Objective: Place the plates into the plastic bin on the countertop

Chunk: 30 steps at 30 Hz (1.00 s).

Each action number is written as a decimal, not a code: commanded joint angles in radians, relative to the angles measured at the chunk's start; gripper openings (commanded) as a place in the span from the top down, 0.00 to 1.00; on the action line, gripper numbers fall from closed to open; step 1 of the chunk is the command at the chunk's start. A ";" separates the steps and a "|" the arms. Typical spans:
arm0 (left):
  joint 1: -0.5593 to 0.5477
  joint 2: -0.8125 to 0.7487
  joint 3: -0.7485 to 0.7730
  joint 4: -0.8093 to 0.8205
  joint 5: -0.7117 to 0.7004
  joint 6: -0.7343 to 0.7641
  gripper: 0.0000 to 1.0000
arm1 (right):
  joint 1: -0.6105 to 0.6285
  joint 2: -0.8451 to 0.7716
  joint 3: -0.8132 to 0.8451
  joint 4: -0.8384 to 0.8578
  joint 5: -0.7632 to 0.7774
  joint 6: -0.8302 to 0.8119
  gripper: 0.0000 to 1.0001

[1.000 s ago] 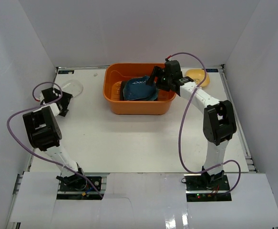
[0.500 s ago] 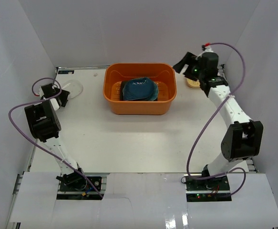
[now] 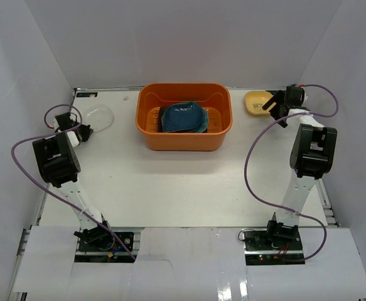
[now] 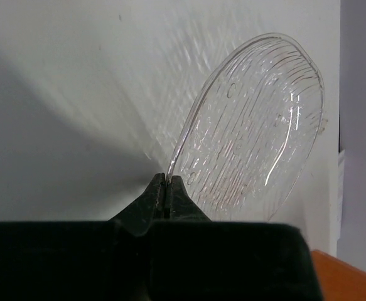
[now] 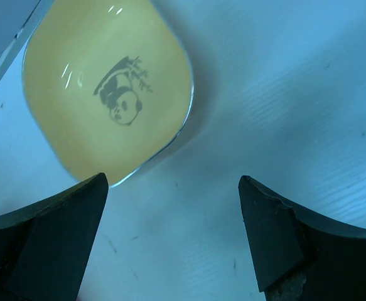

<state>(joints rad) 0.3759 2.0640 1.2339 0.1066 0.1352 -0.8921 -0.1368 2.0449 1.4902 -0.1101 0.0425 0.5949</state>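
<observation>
1. Left gripper [image 4: 167, 188] is clamped on the near rim of a clear ribbed plate [image 4: 252, 138], with both fingers pressed together on the thin glass edge.
2. This clear plate is tilted, rising up and away from the fingers. Whether its far edge touches the countertop [image 3: 170, 182] cannot be told.
3. Seen from above, the left gripper and its plate sit at the far left of the countertop, well apart from the plastic bin [image 3: 183, 141].
4. Right gripper [image 5: 171, 182] has its jaws wide apart and holds nothing. It hovers over the far right corner.
5. A small yellow plate [image 5: 107, 94] with a panda picture lies flat on the countertop ahead of the right gripper. It is off to one side of the gap, with its near edge just beside the tip of the finger on the left of the wrist view.
6. The orange bin stands at the far middle of the countertop between the two grippers, with teal plates [image 3: 184, 116] lying inside it.
</observation>
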 commanded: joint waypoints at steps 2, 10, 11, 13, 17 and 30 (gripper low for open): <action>-0.051 -0.267 -0.086 0.021 0.090 -0.007 1.00 | -0.055 0.053 0.116 0.021 0.071 0.002 0.08; -0.156 -0.634 -0.169 0.050 0.127 -0.004 1.00 | -0.064 0.202 0.231 -0.013 -0.032 -0.001 0.15; -0.181 -0.653 -0.143 0.024 0.130 0.010 1.00 | -0.064 0.211 0.237 -0.011 -0.033 0.005 0.19; -0.270 -0.674 -0.099 -0.025 0.139 0.056 1.00 | -0.063 0.247 0.275 -0.014 -0.064 0.006 0.24; -0.457 -0.616 0.024 -0.155 0.136 0.111 1.00 | -0.064 0.308 0.332 -0.014 -0.099 0.020 0.28; -0.739 -0.185 0.432 -0.464 0.142 0.249 1.00 | -0.081 -0.027 -0.034 0.381 -0.176 0.146 0.92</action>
<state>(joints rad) -0.3405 1.8648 1.5970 -0.2474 0.2756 -0.7013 -0.2092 2.2204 1.5162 0.0895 -0.1127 0.6956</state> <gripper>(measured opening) 0.022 0.100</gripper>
